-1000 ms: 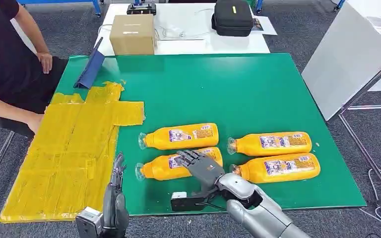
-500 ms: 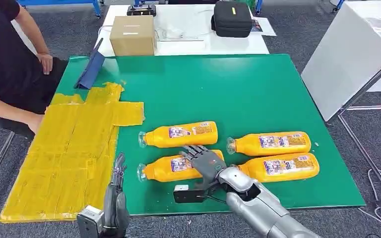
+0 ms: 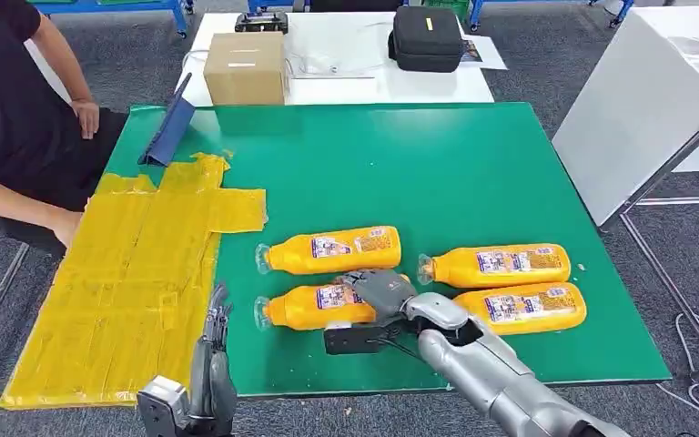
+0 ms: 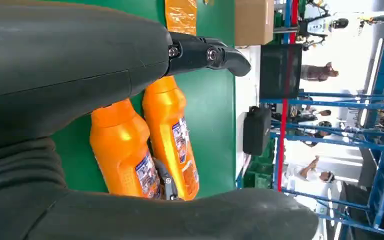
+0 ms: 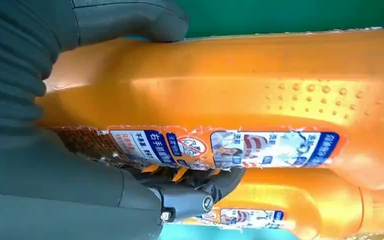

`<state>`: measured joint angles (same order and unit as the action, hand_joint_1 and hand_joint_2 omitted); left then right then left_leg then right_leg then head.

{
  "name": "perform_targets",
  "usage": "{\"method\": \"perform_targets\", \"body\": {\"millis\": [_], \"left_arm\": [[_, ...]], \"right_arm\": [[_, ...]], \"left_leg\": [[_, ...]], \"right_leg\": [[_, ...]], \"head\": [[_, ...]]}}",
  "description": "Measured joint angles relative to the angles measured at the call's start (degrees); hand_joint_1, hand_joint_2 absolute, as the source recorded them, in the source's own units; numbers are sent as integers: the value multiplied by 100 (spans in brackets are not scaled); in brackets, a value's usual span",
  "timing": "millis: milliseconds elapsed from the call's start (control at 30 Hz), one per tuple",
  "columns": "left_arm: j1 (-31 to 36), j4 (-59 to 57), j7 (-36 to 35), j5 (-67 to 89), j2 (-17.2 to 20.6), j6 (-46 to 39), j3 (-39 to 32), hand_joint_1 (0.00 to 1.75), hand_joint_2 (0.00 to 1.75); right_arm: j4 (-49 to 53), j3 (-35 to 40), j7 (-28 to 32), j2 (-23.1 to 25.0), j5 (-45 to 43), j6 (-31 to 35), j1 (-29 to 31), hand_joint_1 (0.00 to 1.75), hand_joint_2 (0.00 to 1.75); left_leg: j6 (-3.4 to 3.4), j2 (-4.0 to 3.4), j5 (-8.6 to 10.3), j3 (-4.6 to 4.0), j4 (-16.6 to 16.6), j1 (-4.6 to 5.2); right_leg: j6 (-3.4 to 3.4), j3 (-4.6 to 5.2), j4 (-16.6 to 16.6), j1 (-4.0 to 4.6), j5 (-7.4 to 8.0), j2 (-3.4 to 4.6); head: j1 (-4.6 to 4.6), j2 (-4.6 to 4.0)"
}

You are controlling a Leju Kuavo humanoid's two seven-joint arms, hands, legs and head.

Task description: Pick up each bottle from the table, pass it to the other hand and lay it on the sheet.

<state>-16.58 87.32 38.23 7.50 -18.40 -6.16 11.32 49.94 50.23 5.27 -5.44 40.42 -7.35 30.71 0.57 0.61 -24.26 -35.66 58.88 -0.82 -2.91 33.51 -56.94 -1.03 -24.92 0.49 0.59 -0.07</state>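
Green surface [image 3: 473, 155] carries a yellow sheet [image 3: 127, 273] at left and four orange bottles lying flat, long axes across, caps pointing toward the sheet. My right hand [image 3: 380, 293] has its fingers [image 5: 130, 20] wrapped around the near-left bottle [image 3: 314, 306]; its blue-and-white label print is too small to read. My left hand [image 3: 211, 364] hangs released at the near edge.

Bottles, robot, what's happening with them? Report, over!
Right robot hand grips near-left bottle. Left robot hand open, by the yellow sheet. Three other bottles lie close by; sheet holds none.
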Motion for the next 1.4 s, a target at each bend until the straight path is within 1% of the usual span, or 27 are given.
{"method": "perform_targets", "body": {"millis": [133, 167, 200, 300, 367, 433, 533, 633, 833, 1033, 1400], "left_arm": [[-2, 0, 0, -342, 0, 96, -7, 0, 0], [-2, 0, 0, -368, 0, 98, -9, 0, 175], [-1, 0, 0, -379, 0, 103, -9, 0, 175], [-1, 0, -2, -403, 0, 105, -9, 0, 175], [-10, 4, -24, -569, 0, 151, -24, 0, 175], [-71, 57, -37, -829, -4, 221, -59, 0, 175], [-142, 166, -57, -1065, -20, 299, -114, 0, 175], [-185, 241, -81, -1126, -22, 334, -125, 0, 175], [-202, 291, -101, -1177, -24, 347, -131, 0, 175], [-221, 339, -101, -1262, -31, 404, -129, 0, 175], [-229, 356, -9, -1308, -31, 553, -116, 0, 175]], "right_arm": [[68, -184, 280, 44, -681, 271, -159, 175, 175], [96, -219, 297, 46, -715, 300, -193, 175, 175], [116, -243, 300, 63, -733, 311, -220, 175, 175], [174, -317, 341, 85, -813, 367, -308, 175, 175], [379, -467, 485, 150, -1085, 602, -523, 175, 175], [930, -801, 669, 256, -1455, 820, -1074, 175, 175], [1811, -1093, 717, 468, -1633, 920, -1780, 175, 175], [2462, -1305, 715, 586, -1714, 929, -2205, 175, 175], [3085, -1582, 907, 730, -1817, 916, -2516, 175, 175], [3502, -1600, 968, 842, -1642, 929, -2716, 175, 175], [3615, -1473, 975, 909, -1504, 927, -2788, 175, 175]], "left_leg": [[0, -1, -3, 0, 0, 0], [-10, -4, -11, 1, 0, 1], [-12, -7, -11, 2, 0, 1], [-12, -20, -11, 21, 0, 0], [-14, -16, -13, 27, 0, -4], [-17, -10, -21, 22, -1, -7], [-18, -9, -20, -11, -1, -9], [-19, -5, -19, -30, -1, -11], [-16, -7, -20, -36, -1, -4], [-17, -7, -20, -36, -1, -2], [-17, -7, -20, -38, -1, -3]], "right_leg": [[-1, -2, 0, 1, -2, 0], [0, -9, 0, 1, -2, 2], [3, -56, 0, 3, 2, 5], [1, -57, 0, 4, 3, 19], [4, -61, 0, 9, -4, 18], [12, -77, 0, 14, -12, 15], [13, -50, -3, 16, -9, 14], [13, -34, -3, 16, -10, 12], [12, -27, -3, 4, -11, 13], [12, -26, -3, 5, -11, 13], [12, -25, -3, 6, -11, 13]], "head": [[-2, 0], [-2, 0], [0, 0], [2, 0], [-2, 0], [-4, 0], [2, 0], [-2, 0], [-2, 0], [-2, 0], [-2, 0]]}}
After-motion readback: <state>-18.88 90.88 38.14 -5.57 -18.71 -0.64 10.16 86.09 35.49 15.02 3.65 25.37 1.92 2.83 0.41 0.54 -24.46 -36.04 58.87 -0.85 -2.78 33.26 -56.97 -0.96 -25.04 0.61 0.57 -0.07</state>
